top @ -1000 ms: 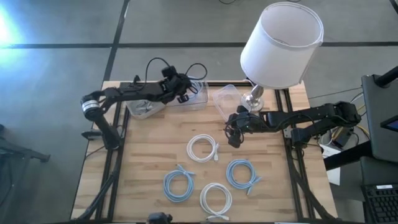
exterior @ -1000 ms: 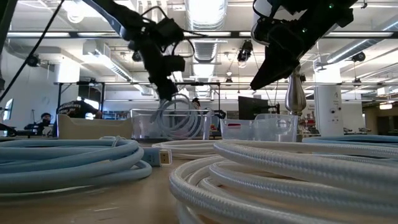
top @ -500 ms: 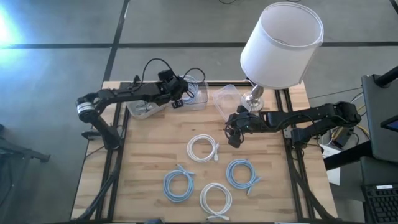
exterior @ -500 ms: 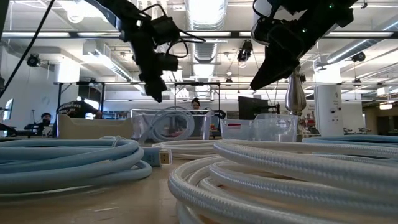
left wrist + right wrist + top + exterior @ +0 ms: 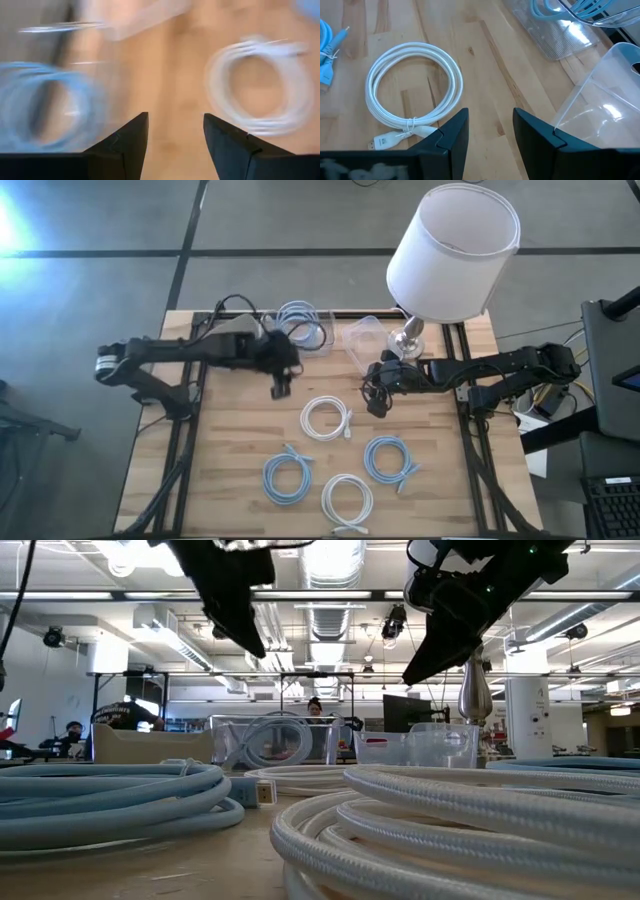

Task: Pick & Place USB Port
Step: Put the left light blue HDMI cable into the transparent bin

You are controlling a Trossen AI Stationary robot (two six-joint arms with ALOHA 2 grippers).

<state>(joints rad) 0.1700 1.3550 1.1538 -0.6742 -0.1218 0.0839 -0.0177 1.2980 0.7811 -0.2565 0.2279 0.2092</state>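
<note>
One blue cable coil (image 5: 301, 325) now lay in the clear bin (image 5: 322, 343); our left claw (image 5: 279, 389) had withdrawn from it, fingers apart and empty. Our right claw (image 5: 377, 405), apart too, hovered near the bin, beside the white cable coil (image 5: 326, 419) on the desk (image 5: 230, 440).

Worktop (image 5: 230, 440): four coiled cables (image 5: 326, 419) laid at centre and front; one cable coil (image 5: 303, 325) contained in the bin (image 5: 318, 345) at rear; lamp (image 5: 447, 255) stood rear right.
</note>
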